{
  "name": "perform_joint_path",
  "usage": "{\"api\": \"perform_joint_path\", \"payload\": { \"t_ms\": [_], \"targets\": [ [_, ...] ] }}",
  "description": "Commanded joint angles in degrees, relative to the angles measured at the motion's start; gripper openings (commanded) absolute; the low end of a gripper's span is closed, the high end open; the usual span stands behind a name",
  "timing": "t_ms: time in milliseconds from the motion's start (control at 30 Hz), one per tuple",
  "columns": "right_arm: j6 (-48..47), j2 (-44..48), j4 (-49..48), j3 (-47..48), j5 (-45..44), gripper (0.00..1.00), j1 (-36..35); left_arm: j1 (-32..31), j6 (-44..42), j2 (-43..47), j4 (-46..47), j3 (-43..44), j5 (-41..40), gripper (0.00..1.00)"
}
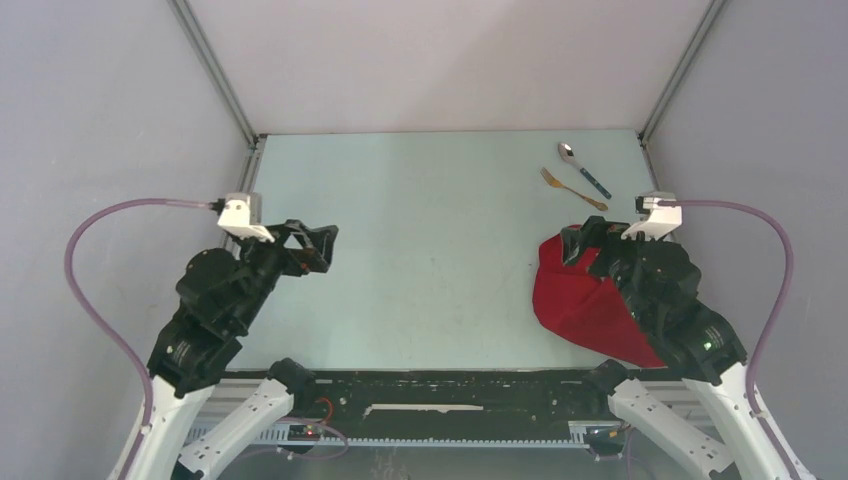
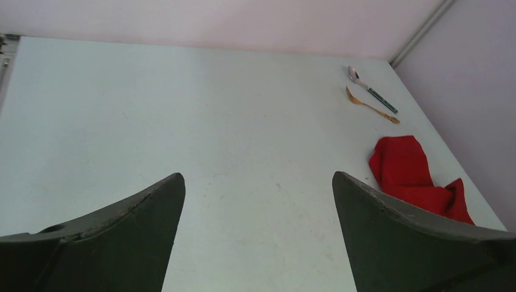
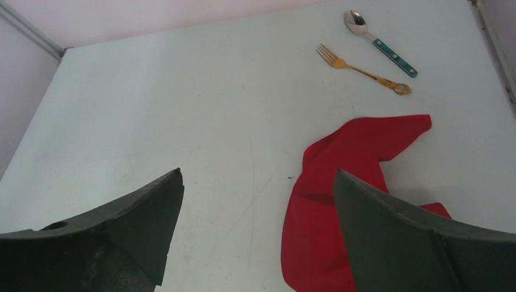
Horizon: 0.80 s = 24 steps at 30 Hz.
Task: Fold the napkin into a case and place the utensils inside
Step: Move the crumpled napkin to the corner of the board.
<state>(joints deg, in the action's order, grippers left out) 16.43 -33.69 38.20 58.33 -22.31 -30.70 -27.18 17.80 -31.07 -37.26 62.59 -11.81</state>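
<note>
Bright red napkin [image 3: 322,213] lies rumpled and loosely bunched, not yet folded, on right side of table [image 3: 182,109], one corner pointing toward far edge. Just beyond it, teal-handled silver spoon [image 3: 380,44] and slim gold fork [image 3: 362,70] lie flat, side by side, clear of cloth.

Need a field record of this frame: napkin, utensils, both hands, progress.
napkin: red napkin, crumpled and unfolded, right side of the table
utensils: spoon and fork side by side at the far right corner, apart from the napkin
left hand: left hand open, holding nothing, over bare table at left
right hand: right hand open, holding nothing, above the napkin
progress: no fold made; utensils lie outside
</note>
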Motion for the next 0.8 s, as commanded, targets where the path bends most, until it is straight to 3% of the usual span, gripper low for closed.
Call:
{"api": "perform_joint_path", "payload": {
  "t_ms": [0, 133, 200, 400, 500, 600, 767],
  "targets": [
    [4.8, -2.1, -0.4, -0.9, -7.1, 1.0, 0.6, -5.2, -0.1, -3.0, 5.6, -1.2, -5.4, 1.0],
    [12.8, -5.1, 4.2, -2.2, -13.0, 1.0, 2.1, -7.0, -0.1, -3.9, 7.1, -2.5, -6.9, 1.0],
    [20.0, -6.0, 5.9, -3.8, -11.8, 1.0, 5.6, -7.2, -0.2, -4.3, 6.9, -2.8, -7.4, 1.0],
    [33.2, -9.9, 8.3, -13.3, 7.0, 1.0, 37.2, -7.5, 0.1, -3.6, 5.9, -4.0, -8.3, 1.0],
    [33.9, -16.9, 6.5, -17.3, 16.6, 1.0, 46.8, -7.6, 0.4, -2.5, 5.8, -4.8, -7.8, 1.0],
    [29.6, -23.1, -0.7, -19.8, 28.4, 1.0, 45.8, -7.6, 0.6, -2.1, 5.9, -5.1, -7.4, 1.0],
    [31.2, -31.9, -8.4, -19.5, 36.2, 0.99, 29.9, -7.6, 1.3, -2.9, 6.0, -5.0, -6.0, 1.0]
  ]
}}
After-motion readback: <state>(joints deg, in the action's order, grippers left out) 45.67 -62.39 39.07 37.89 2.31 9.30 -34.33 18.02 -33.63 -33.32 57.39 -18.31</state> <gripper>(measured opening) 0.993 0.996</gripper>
